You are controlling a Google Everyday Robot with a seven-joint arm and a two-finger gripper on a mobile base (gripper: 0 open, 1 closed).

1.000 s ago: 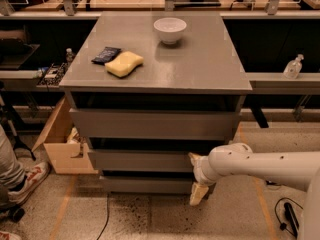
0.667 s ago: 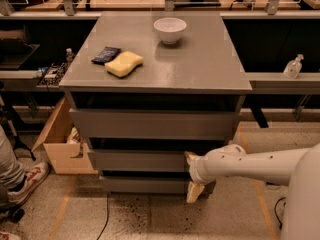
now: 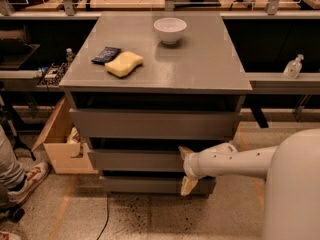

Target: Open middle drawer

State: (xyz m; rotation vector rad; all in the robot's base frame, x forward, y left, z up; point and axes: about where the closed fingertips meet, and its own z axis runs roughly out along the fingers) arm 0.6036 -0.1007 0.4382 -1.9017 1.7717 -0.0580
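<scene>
The middle drawer (image 3: 135,160) is the second of three plain grey fronts in the table (image 3: 200,59), below the taller top front (image 3: 150,124) and above the lowest front (image 3: 145,184), with a dark gap showing along its upper edge. My end effector (image 3: 187,168) is at the right end of that middle front. Its two pale fingers are spread wide, one fingertip (image 3: 185,152) at the front's upper edge and the other down over the lowest front. I observe nothing held between them, and I cannot tell whether either finger touches the drawer. My white arm (image 3: 235,160) reaches in from the right, level with the middle front. On the table top, a white bowl (image 3: 170,30) stands near the far edge. A yellow sponge (image 3: 124,64) lies towards the left side, with a dark packet (image 3: 106,55) just beside it at its far left. On the floor to the left of the table stands an open cardboard box (image 3: 62,149). Further left is a person's red and white shoe (image 3: 30,180). A dark cable (image 3: 105,219) runs across the speckled floor in front. A clear bottle (image 3: 292,66) stands on the ledge to the right.
</scene>
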